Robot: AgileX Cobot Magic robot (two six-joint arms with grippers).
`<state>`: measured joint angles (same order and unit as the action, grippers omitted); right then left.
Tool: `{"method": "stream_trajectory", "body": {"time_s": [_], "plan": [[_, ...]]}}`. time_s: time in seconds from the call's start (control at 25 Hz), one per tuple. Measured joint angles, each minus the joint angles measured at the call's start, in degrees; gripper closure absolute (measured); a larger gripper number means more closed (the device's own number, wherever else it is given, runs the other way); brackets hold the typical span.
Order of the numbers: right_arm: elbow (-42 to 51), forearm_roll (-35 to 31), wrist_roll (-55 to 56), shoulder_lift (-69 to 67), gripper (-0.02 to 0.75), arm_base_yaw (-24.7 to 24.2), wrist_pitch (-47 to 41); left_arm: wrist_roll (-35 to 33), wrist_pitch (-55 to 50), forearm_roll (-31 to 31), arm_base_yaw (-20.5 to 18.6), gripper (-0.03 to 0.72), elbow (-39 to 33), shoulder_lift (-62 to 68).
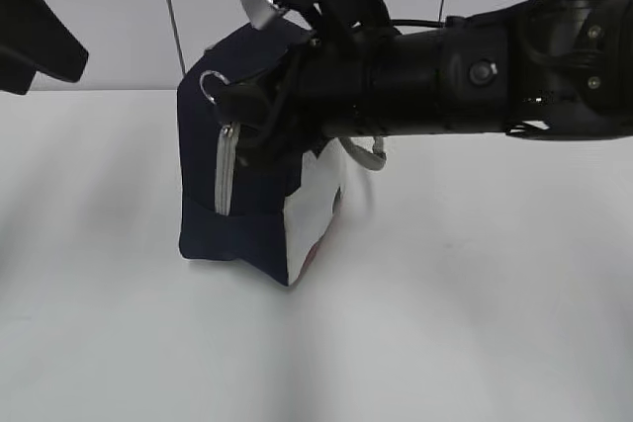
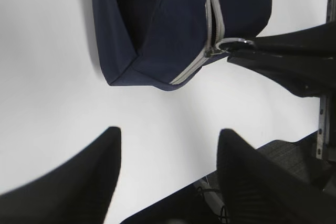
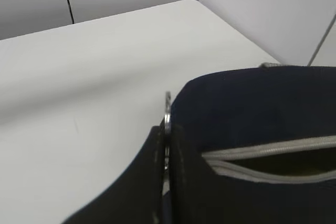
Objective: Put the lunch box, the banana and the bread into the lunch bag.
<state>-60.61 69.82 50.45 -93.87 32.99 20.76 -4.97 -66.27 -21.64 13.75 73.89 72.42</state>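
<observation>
The lunch bag [image 1: 247, 214] stands on the white tabletop [image 1: 445, 323]; it is dark navy with a white side panel and a grey zipper [image 1: 226, 177]. The right end effector [image 3: 166, 145] is pressed together on the ring pull [image 2: 232, 43]. The left end effector [image 2: 168, 174] is spread, near the bag

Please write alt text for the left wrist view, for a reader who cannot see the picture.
A dark navy lunch bag stands on a white table, and the right gripper, reaching in from the right, is shut on the ring pull of its grey zipper. In the foreground the left gripper hovers open and empty, its two black fingers blurred.
</observation>
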Motion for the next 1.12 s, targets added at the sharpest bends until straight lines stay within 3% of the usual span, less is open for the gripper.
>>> {"method": "stream_trajectory", "body": {"time_s": [0.44, 0.84, 1.12], "plan": [[-5.0, 11.6, 16.2, 0.0, 0.754, -6.6, 6.1, -3.2, 2.8, -1.6, 0.0, 0.275, 0.0, 0.6], [-8.9, 18.1, 23.9, 0.0, 0.754, -6.7, 7.3, -8.1, 5.4, -4.5, 0.0, 0.275, -0.2, 4.0], [-10.0, 20.5, 28.1, 0.0, 0.754, -6.7, 3.7, -12.4, 8.6, -7.3, 0.0, 0.275, -4.0, 4.9]]}}
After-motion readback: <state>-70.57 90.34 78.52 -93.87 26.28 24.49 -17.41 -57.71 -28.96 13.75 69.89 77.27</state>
